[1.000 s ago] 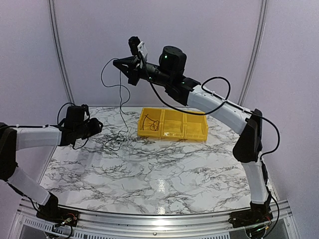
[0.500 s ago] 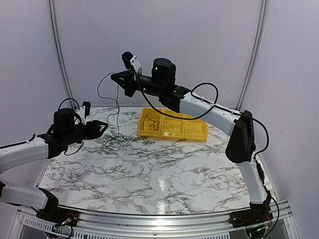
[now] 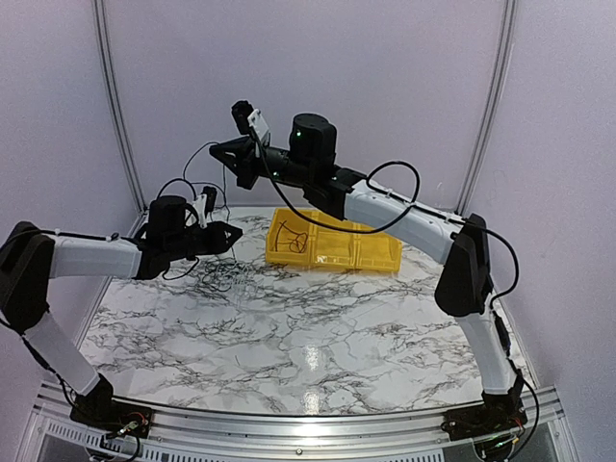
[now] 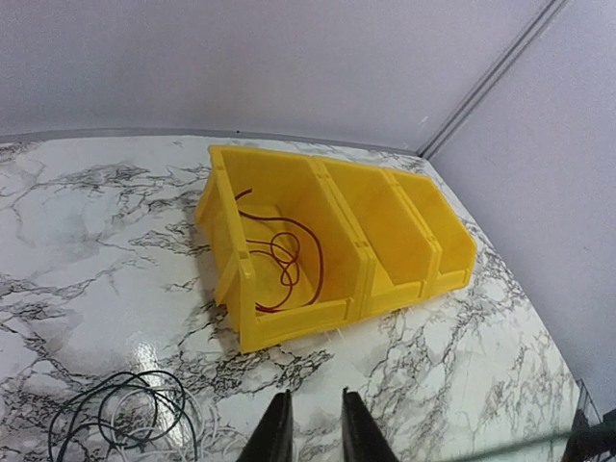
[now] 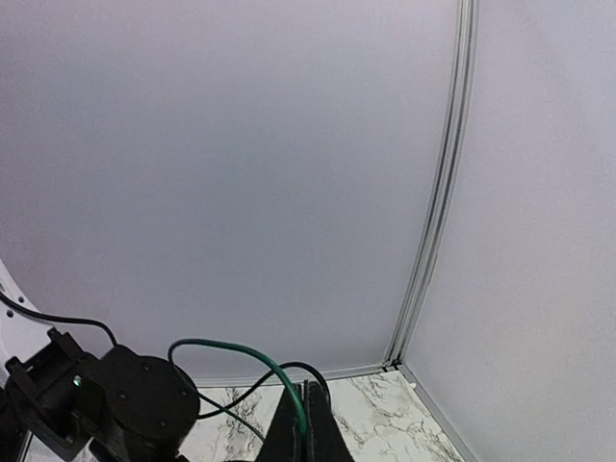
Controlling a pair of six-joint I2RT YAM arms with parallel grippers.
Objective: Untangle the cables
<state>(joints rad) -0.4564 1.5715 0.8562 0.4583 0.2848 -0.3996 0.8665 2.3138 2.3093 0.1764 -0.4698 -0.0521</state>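
Note:
A loose tangle of thin black cables (image 3: 217, 276) lies on the marble table left of the yellow bin; it also shows in the left wrist view (image 4: 120, 416). My right gripper (image 3: 215, 151) is raised high over the table's back left, shut on one thin cable (image 5: 252, 358) that looks green in the right wrist view and loops out of the closed fingers (image 5: 306, 422). My left gripper (image 3: 231, 237) hovers low near the tangle, slightly open and empty (image 4: 315, 435), pointing at the bin.
A yellow three-compartment bin (image 3: 377, 252) stands at the back centre. Its left compartment holds a coiled reddish cable (image 4: 281, 258); the other two look empty. Walls enclose the back and sides. My left wrist (image 5: 125, 397) is below the right gripper.
My left arm has swung right, from beside the tangle toward the bin. My right gripper has come down and a little left, and its held cable hangs slacker.

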